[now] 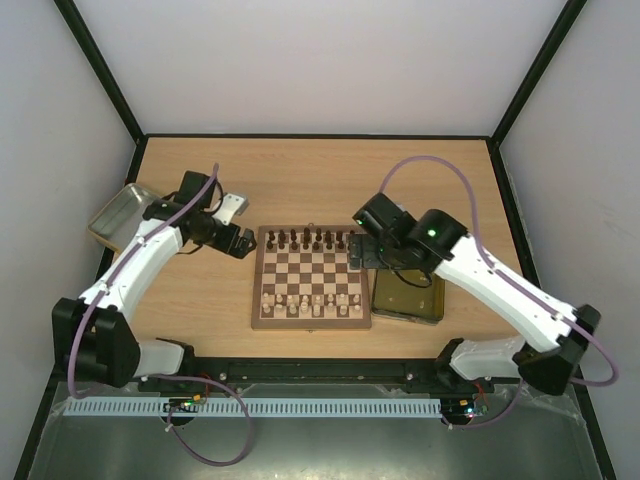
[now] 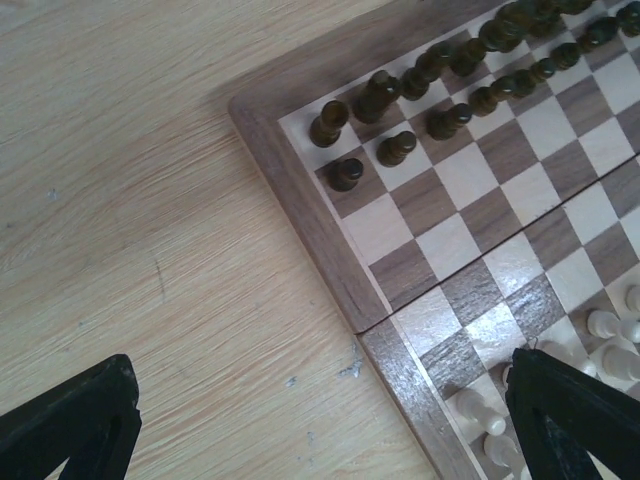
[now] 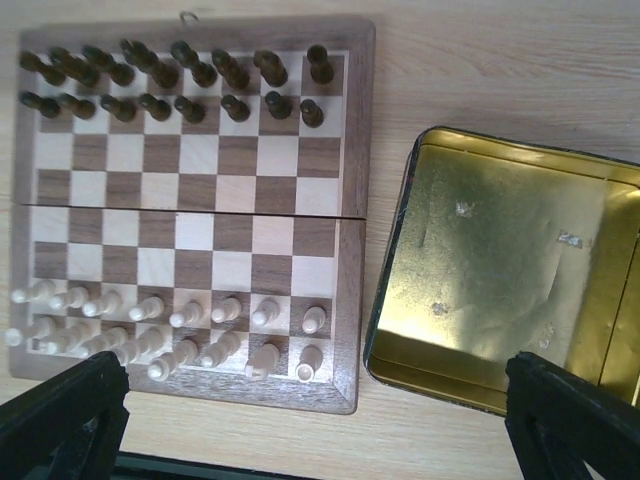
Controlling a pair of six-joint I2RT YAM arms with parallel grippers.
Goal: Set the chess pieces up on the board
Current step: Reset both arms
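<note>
Right gripper [image 3: 315, 425] first: in its wrist view the two black fingers [image 3: 60, 420] sit in the bottom corners of the frame, spread wide, with nothing between them. In the top view the right gripper [image 1: 362, 250] hangs at the upper right corner of the chessboard [image 1: 311, 272], just by the right end of the dark rows. Over to the left gripper [image 1: 240, 225]: it is in motion off the board's upper left corner, above bare table [image 1: 200, 300], jaws apart and holding nothing. Its wrist view agrees, with one finger [image 2: 70, 425] low left over the wood grain and the other low right over the board. The board itself lies flat in the middle of the table, between the two arms, and it looks fully dressed. The dark brown pieces [image 1: 300, 240] stand in two rows along its top edge in the overhead frame. The pale cream pieces [image 1: 310, 303] stand in two rows along the bottom edge. The middle ranks show only bare squares. The right wrist view gives the same layout: dark brown pieces [image 3: 235, 107] at the upper left of the frame, pale cream pieces [image 3: 227, 308] at the lower left. A gold tin tray [image 3: 500, 250] lies just beside the board's right edge, its shiny floor scuffed. Far upper left on the table, well apart from the board, sits a silver metal tray [image 1: 118, 215].
</note>
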